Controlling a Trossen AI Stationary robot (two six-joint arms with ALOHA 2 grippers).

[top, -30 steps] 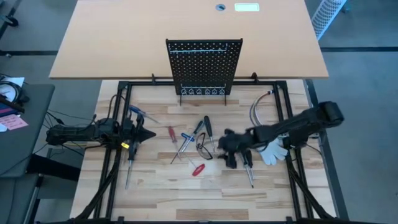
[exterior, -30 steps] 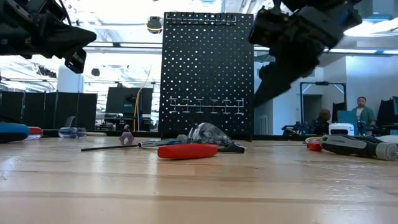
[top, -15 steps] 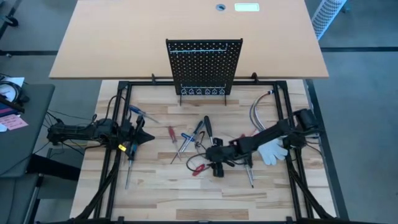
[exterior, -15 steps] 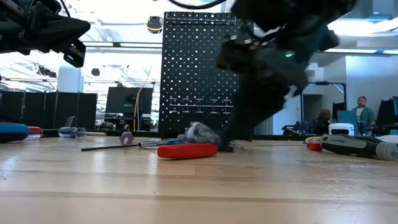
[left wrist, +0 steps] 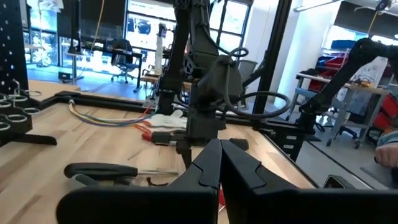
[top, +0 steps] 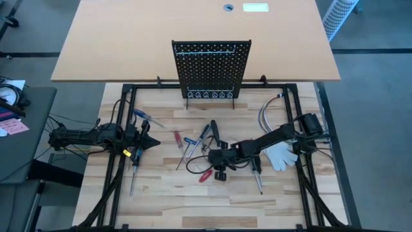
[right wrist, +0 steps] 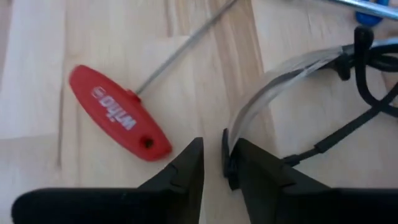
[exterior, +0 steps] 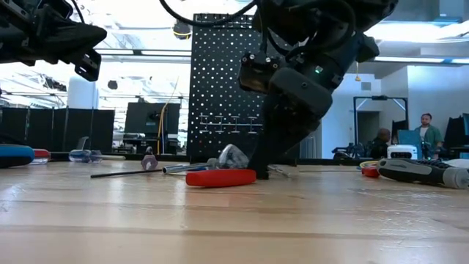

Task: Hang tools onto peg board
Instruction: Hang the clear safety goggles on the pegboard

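The right gripper (top: 219, 159) is down among the tools at the middle of the table, its two fingers (right wrist: 186, 171) still partly open and closing, right at the edge of a pair of clear safety glasses (right wrist: 292, 87); whether the frame is actually pinched cannot be told. Just beside the fingertips lies a red T-handle driver (right wrist: 118, 115), its thin shaft angling away across the wood. In the low view this gripper (exterior: 258, 163) reaches the tabletop in front of the peg board (exterior: 245, 88). The peg board (top: 211, 68) stands upright at the far edge, well apart from the scattered tools. The left gripper (top: 149, 141) hovers over the table's left side, fingers (left wrist: 205, 171) closed together, holding nothing.
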